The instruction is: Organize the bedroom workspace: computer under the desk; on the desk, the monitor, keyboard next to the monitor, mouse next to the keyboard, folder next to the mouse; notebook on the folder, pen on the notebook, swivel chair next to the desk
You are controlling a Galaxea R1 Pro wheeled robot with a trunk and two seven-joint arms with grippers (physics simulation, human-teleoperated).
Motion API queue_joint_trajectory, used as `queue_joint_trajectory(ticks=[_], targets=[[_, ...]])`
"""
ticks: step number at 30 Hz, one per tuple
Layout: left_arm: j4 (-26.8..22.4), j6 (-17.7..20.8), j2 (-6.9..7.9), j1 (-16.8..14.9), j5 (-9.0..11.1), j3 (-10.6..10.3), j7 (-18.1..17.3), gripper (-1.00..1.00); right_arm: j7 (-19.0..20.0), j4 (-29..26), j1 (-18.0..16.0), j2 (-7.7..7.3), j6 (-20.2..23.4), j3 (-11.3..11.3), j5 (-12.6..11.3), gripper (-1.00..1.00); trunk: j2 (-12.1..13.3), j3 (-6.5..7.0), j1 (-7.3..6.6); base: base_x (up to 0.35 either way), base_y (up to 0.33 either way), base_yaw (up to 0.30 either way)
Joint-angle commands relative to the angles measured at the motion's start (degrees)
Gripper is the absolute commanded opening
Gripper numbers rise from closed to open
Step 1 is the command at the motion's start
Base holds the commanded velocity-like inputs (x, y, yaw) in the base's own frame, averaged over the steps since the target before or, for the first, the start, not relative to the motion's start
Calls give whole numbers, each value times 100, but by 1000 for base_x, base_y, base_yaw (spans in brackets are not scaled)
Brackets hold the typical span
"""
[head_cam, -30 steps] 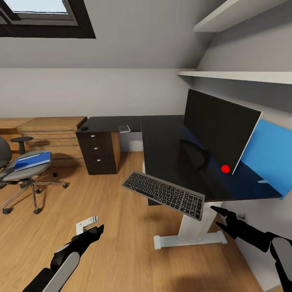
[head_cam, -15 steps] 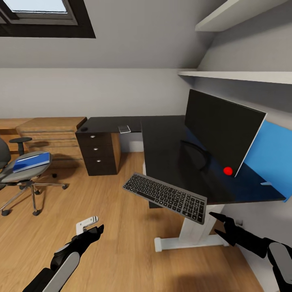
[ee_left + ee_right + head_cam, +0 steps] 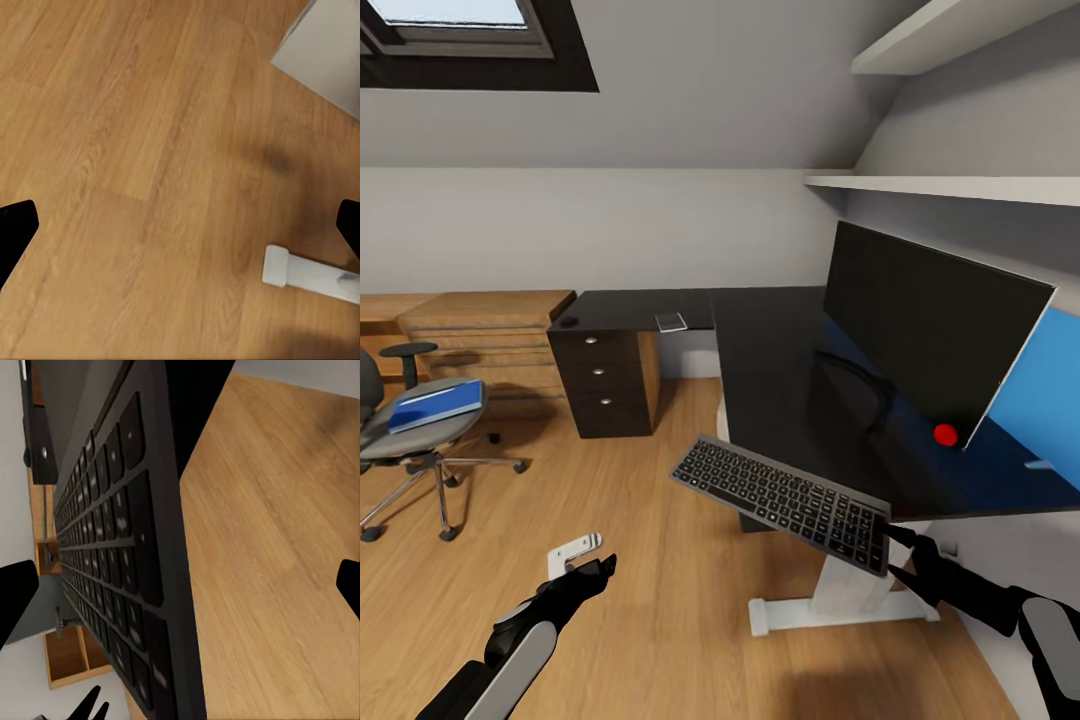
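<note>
Right gripper [image 3: 900,555]: your fingers are open wide around the near end of the keyboard [image 3: 785,489], resting on the desk [image 3: 780,380] and jutting out over its front edge.
Left gripper [image 3: 595,570]: your fingers are spread wide, holding nothing, above the floor [image 3: 150,150].
Monitor [image 3: 930,330]: upright on the desk.
Folder [image 3: 438,405]: on the chair [image 3: 415,430] seat.

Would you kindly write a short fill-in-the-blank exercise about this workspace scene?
1. The slim dark grey keyboard is between the open fingers of the ____ gripper.
2. The flat bright blue folder lies on the seat of the grey swivel ____.
3. The wide black monitor stands on the black-topped ____.
4. The left gripper hangs over the light wood ____.

Missing words: right; chair; desk; floor
</note>
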Motion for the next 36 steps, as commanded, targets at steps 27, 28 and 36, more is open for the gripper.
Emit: queue_joint_trajectory(ticks=[27, 28, 36], targets=[[66, 5, -9, -5, 32, -23, 52, 100, 190, -6, -5, 12, 26, 357, 42, 100, -3, -5, 1, 24, 11, 0], [67, 5, -10, -5, 33, -23, 53, 100, 191, -7, -5, 11, 26, 360, 42, 100, -3, -5, 1, 165, 56, 0], [68, 5, -12, -5, 39, -23, 46, 100, 192, -7, -5, 2, 31, 366, 42, -100, -3, -5, 1, 39, 13, 0]])
